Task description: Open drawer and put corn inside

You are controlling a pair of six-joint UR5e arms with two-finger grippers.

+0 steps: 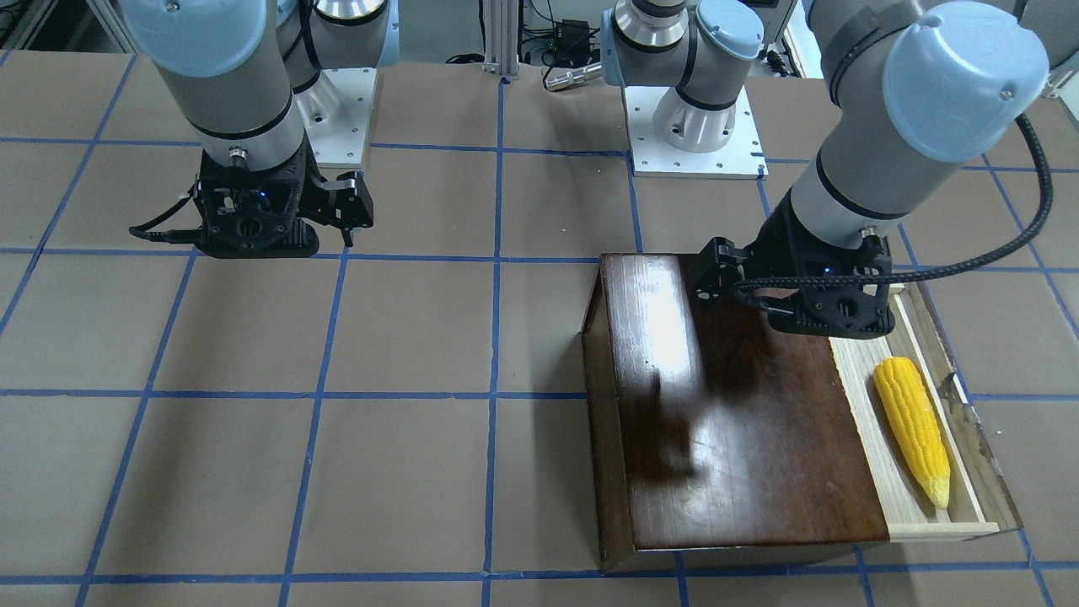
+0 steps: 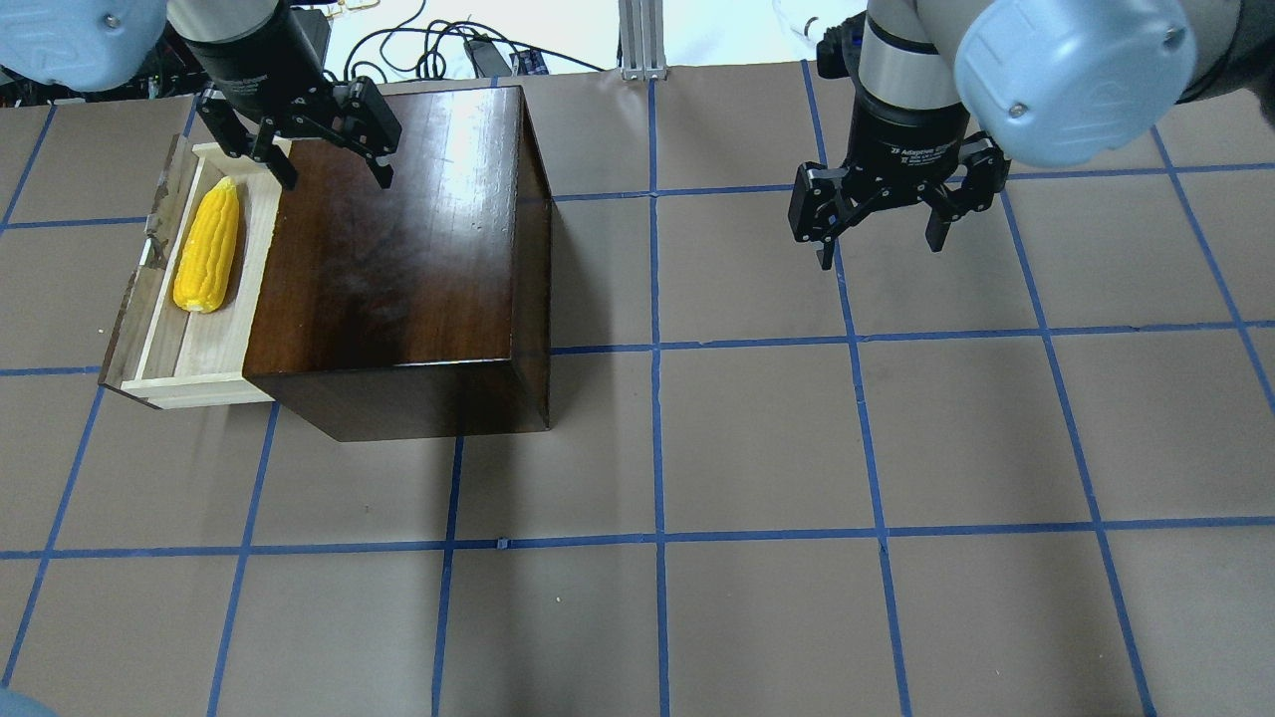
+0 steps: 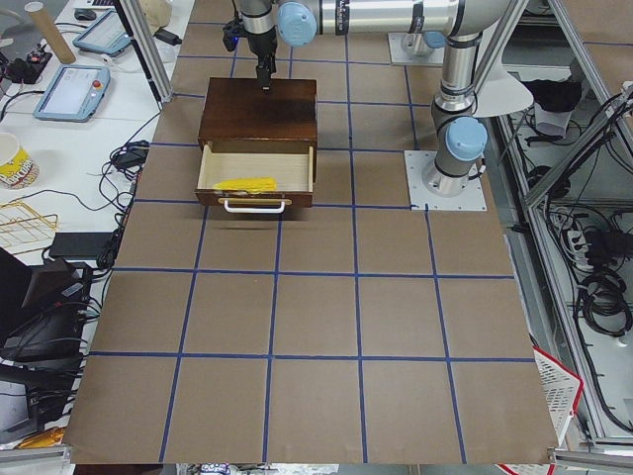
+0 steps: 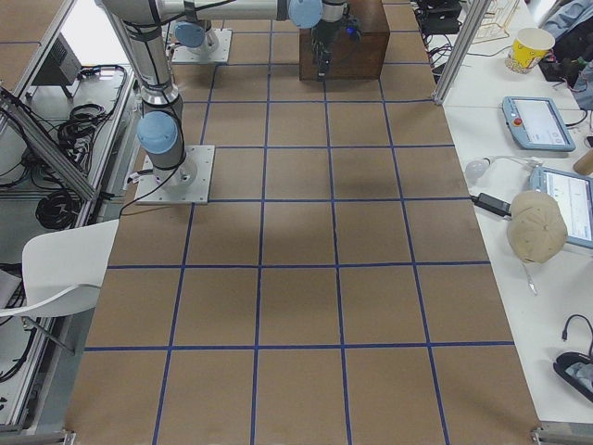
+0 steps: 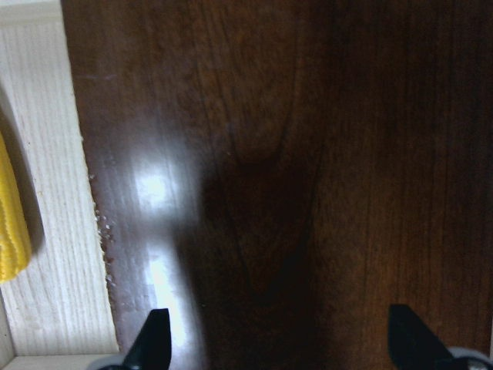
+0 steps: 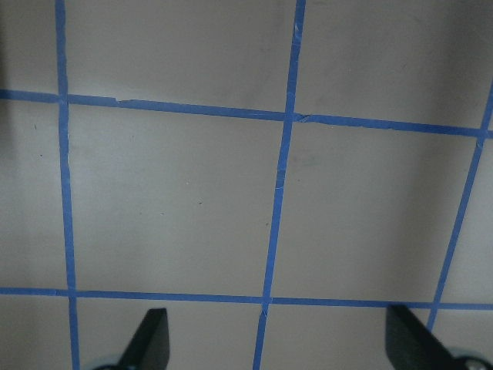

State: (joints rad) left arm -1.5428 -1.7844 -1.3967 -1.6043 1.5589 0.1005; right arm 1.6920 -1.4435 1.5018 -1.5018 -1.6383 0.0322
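The dark-brown wooden box (image 2: pixel 398 259) stands at the table's left. Its drawer (image 2: pixel 189 354) is pulled open, showing the pale-wood tray and dark front panel with pull (image 3: pixel 255 205). The yellow corn (image 2: pixel 208 245) lies inside the drawer, also seen in the front view (image 1: pixel 913 428) and at the left wrist view's edge (image 5: pixel 9 223). My left gripper (image 2: pixel 334 174) is open and empty, hovering over the box top beside the drawer's far end. My right gripper (image 2: pixel 882 244) is open and empty above bare table.
Brown table surface (image 2: pixel 757 448) is marked with blue tape grid lines. The two arm bases (image 1: pixel 695 126) stand at the robot's edge. A bench with tablets, a cup and cables flanks the table side opposite the arm bases.
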